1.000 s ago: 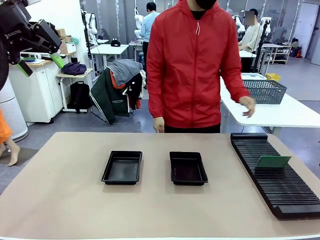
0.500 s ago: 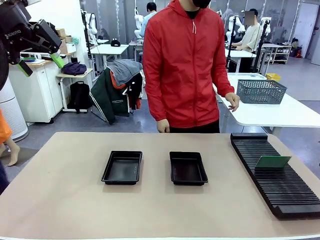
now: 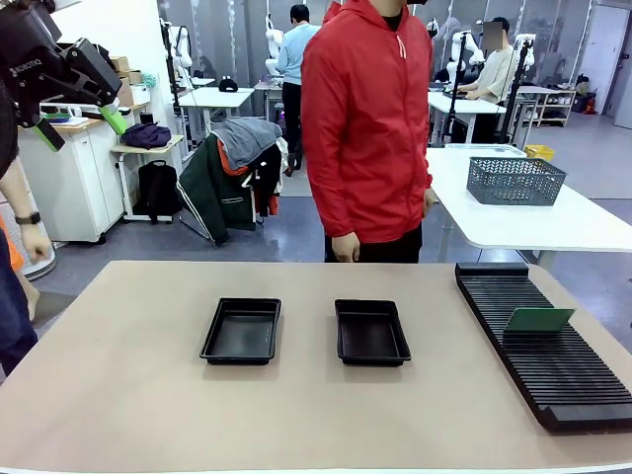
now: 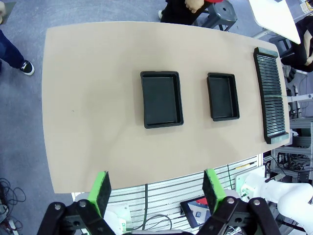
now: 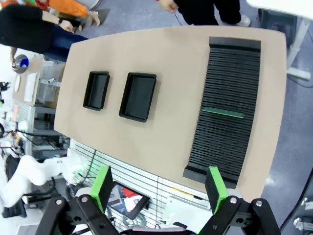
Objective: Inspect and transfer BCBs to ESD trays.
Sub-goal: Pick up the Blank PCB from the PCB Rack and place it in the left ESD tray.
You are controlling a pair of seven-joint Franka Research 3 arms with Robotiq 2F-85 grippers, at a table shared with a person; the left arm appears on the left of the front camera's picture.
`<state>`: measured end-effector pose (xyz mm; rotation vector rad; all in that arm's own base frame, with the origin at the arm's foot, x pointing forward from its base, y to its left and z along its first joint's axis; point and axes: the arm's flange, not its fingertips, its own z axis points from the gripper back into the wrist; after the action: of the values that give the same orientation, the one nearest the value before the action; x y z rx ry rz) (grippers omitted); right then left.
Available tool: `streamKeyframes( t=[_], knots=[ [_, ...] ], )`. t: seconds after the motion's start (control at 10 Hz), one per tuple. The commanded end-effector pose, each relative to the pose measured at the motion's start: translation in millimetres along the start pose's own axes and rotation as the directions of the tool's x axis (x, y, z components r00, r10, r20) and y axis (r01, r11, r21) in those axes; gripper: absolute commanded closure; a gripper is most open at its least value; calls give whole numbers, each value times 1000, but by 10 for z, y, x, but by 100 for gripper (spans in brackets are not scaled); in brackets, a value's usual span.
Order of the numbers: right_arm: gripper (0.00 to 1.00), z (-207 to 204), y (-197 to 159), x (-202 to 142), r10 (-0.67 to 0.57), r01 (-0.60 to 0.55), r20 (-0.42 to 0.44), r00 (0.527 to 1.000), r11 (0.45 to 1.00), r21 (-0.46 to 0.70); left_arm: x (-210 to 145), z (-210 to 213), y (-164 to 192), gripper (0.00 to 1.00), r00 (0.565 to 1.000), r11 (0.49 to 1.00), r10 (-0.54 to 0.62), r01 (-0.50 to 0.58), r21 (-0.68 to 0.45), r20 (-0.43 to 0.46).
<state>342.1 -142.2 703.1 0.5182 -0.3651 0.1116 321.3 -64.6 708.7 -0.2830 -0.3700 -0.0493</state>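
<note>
**Both tools idle up high, trays empty, one board waiting in the rack**

Left tool [image 4: 157,190]: jaws apart, nothing in them, parked high over your side of the table [image 4: 93,98]. Right tool [image 5: 159,188]: same, jaws apart and empty, high over the other end.

Containers:
- Two black trays, well below and ahead of the left tool's fingers. Rack-side tray [image 3: 371,333] is empty, and so is the outer tray [image 3: 242,332].
- Rack [image 3: 553,375] lies far below the right tool, ahead of its fingers. It holds one green board [image 5: 222,113], standing on edge in a slot about midway along and leaning a little. The rest of the slots look bare.
- Mesh basket [image 3: 515,181] on the white table behind: can't tell what's in it.

Risks as I read them:
- The board is thin and much of its face is exposed above the ribs. If you come in off-line with the slot, the tool will likely tip it over or lever it against the ribs.
- A pinch on the thin board could slip, or the board could swing during the carry.
- The board looks close to tray-floor size. Set it down skewed and a corner probably hangs on the rim.
- Person [image 3: 370,128] is standing at the far edge, close to the rack end. Watch the right tool's descent if a hand comes over the table.
</note>
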Motion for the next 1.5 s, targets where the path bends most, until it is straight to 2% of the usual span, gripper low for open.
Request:
streamKeyframes(
  t=[0.0,0.3,0.5,0.8,1.4],
  knots=[
    [0,-136,-6,42,133,-135,-29,991,988,-70,-2,-4,2,0,1000,1000,1,-1,-1,-3],
    [0,-460,-81,114,313,-326,-117,942,939,-109,-2,-4,2,0,1000,1000,1,-1,-1,-3],
    [0,-663,-124,115,461,-482,-168,872,868,-122,-2,-4,2,0,1000,1000,1,-1,-1,-3],
    [0,-1092,-267,145,673,-708,-246,697,701,-86,-2,-4,2,0,1000,1000,1,-1,-1,-3],
    [0,-2001,-521,-21,847,-917,-366,385,396,-48,-2,-4,2,0,1000,1000,1,-1,-1,-3]
  ],
)
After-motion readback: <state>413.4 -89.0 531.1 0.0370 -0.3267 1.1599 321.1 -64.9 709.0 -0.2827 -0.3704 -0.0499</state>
